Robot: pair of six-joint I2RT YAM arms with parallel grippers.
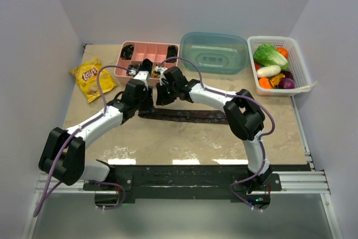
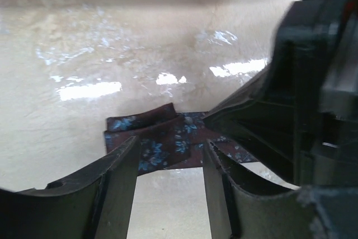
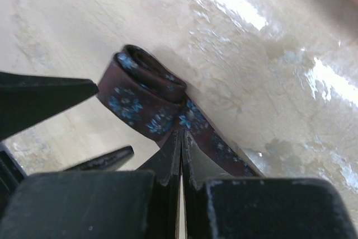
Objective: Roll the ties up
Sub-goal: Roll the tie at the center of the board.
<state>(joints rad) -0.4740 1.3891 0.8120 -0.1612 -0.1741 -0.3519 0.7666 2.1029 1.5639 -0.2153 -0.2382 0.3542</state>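
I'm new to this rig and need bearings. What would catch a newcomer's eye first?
Mid-table lies a dark flowered tie, its left end folded into a starting roll. The right tool sits shut just above the tie beside that fold; the left tool stands open before it. Along the far edge: pink tray, teal tub, vegetable basket.

Left white-and-black arm (image 1: 100, 121) and right white-and-black arm (image 1: 210, 96) both bend inward, wrists close together over the left end of the long dark maroon blue-flowered fabric necktie (image 1: 184, 116). Left gripper (image 2: 168, 158) is tilted down, jaws apart, black fingers (image 2: 120, 166) either side of the necktie's folded end. Right gripper (image 3: 182, 141), just right of that fold, has its jaws fully closed, tips just above the necktie strip.
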